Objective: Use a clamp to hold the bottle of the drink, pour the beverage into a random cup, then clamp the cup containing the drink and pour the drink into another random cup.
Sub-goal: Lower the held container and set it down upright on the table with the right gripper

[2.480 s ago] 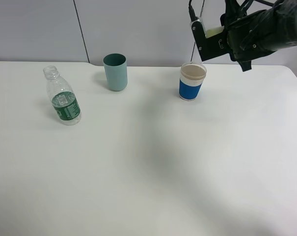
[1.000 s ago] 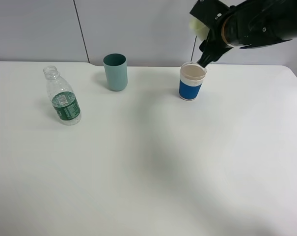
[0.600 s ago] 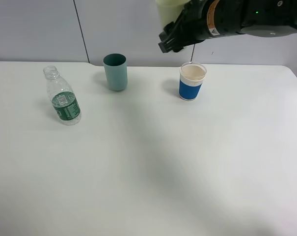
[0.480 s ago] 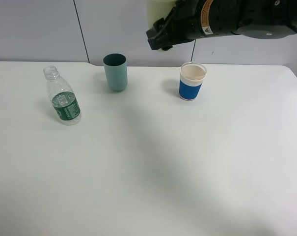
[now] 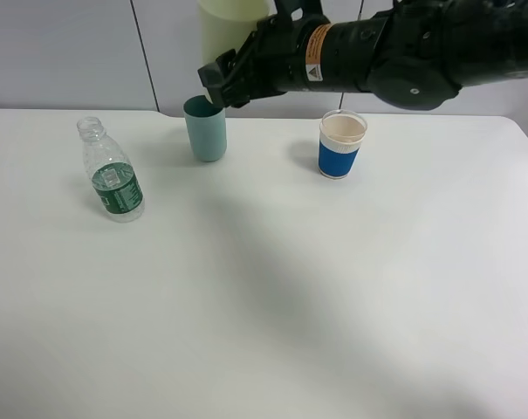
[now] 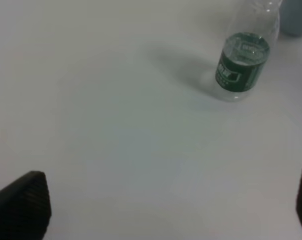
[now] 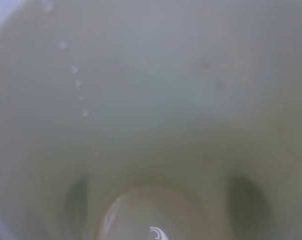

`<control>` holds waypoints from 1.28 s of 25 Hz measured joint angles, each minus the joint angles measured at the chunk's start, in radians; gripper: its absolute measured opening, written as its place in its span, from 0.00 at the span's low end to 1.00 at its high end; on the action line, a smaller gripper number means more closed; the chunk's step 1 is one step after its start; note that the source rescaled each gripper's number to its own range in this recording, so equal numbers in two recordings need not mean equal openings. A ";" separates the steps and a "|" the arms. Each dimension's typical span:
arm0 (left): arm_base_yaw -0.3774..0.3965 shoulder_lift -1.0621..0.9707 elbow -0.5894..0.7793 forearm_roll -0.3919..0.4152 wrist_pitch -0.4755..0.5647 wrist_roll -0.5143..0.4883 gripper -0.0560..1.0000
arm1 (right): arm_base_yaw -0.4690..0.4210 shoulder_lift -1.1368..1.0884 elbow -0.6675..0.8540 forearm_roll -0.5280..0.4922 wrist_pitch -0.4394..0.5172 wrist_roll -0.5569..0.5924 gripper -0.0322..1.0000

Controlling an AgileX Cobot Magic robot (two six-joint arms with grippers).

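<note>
Here the worktop (image 5: 272, 297) is a smooth, matte white slab, bare across its whole near half. Farther in, on the left, stands the bottle (image 5: 112, 171): clear, thin-walled plastic, ribbed at the neck, uncapped, with a dark green label band around its lower body. The left wrist view shows it (image 6: 244, 55) upright with a soft shadow beside it, and the two blunt black tips of the left gripper (image 6: 155, 205) sit at opposite edges of that view, jaws wide apart and holding nothing, well short of the bottle.

Beyond, toward the back edge, a teal cup (image 5: 205, 128) stands upright, a plain tapered cylinder with a dull finish. To its right, well apart, is the white cup (image 5: 341, 145), short, with a wide blue band around its middle and a pale cream inside.

Above the back of the worktop the right arm (image 5: 394, 57) reaches across from the right, bulky and black with an orange label on one link. Its right gripper (image 5: 224, 78) hangs over the teal cup, jaws clamped on the tumbler (image 5: 231, 30), a pale yellow-green, smooth plastic cone lifted clear of the worktop, its top cut off by the frame. The right wrist view looks straight into the tumbler (image 7: 151, 115): glossy walls with a string of small droplets (image 7: 73, 75) clinging to one side, and a rounded base.
</note>
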 joint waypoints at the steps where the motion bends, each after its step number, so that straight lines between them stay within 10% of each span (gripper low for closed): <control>1: 0.000 0.000 0.000 0.000 0.000 0.000 1.00 | 0.009 0.015 0.000 0.047 0.000 -0.066 0.06; 11: 0.000 0.000 0.000 0.001 0.000 0.000 1.00 | 0.063 0.149 0.000 0.436 -0.022 -0.407 0.06; 23: 0.000 0.000 0.000 0.001 0.000 0.000 1.00 | 0.064 0.190 0.170 0.452 -0.346 -0.417 0.06; 32: 0.000 0.000 0.000 0.001 0.000 0.000 1.00 | 0.064 0.241 0.204 0.463 -0.355 -0.417 0.06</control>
